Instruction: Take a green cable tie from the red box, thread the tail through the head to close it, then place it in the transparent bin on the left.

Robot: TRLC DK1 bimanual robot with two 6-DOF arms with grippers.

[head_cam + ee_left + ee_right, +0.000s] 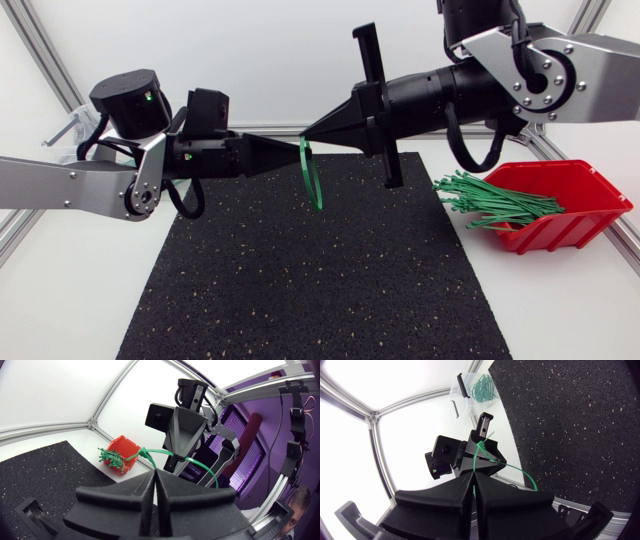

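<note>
Thin green plastic cable tie, looped, hangs upper-centre of frame; matte black left gripper & right gripper meet tip-to-tip there, both pinched narrow on it.

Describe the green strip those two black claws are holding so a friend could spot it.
Above the far edge of the black mat, the left gripper and right gripper meet tip to tip. The cable tie hangs there, pinched by both. Unlike the straight ties bundled in the red box, it is in mid-air and bent into a curve.
</note>
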